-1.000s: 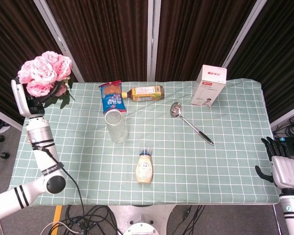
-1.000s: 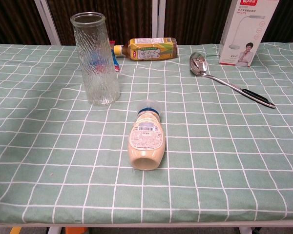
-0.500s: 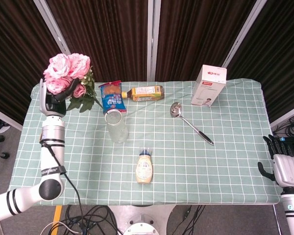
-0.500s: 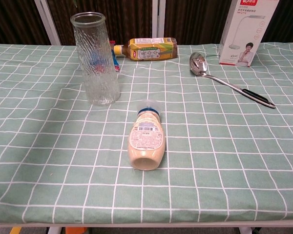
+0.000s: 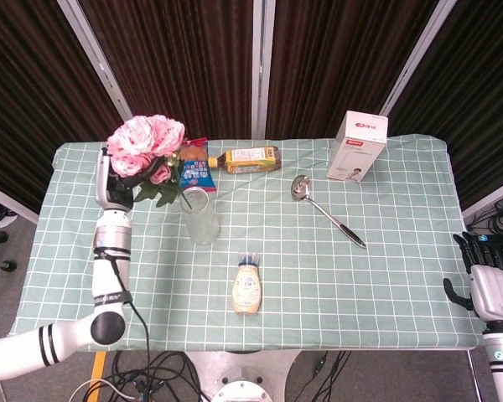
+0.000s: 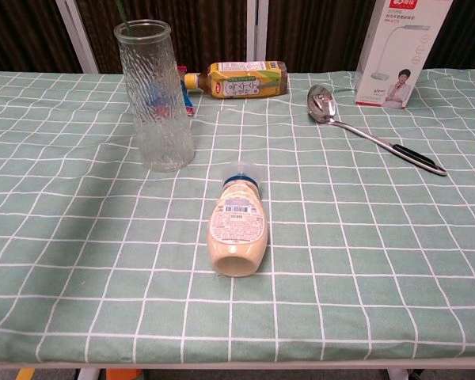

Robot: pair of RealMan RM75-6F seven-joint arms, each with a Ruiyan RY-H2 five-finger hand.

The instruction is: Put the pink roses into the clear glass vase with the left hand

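The bunch of pink roses [image 5: 146,139] with green leaves is held up in the air by my left hand [image 5: 120,180], just left of and above the clear glass vase [image 5: 199,215]. The stems hang down toward the vase's rim. The vase [image 6: 155,95] stands upright and empty on the checked cloth; the chest view shows only a thin green stem tip [image 6: 123,8] above it. My right hand [image 5: 484,276] hangs off the table's right edge, holding nothing, fingers spread slightly.
A mayonnaise bottle [image 5: 247,287] lies in front of the vase. Behind the vase are a blue snack bag [image 5: 194,172] and a lying tea bottle [image 5: 247,159]. A spoon [image 5: 325,210] and a white box [image 5: 357,146] sit to the right.
My left hand has carried the roses rightward from the table's left edge to just beside the vase. The right hand has barely moved.
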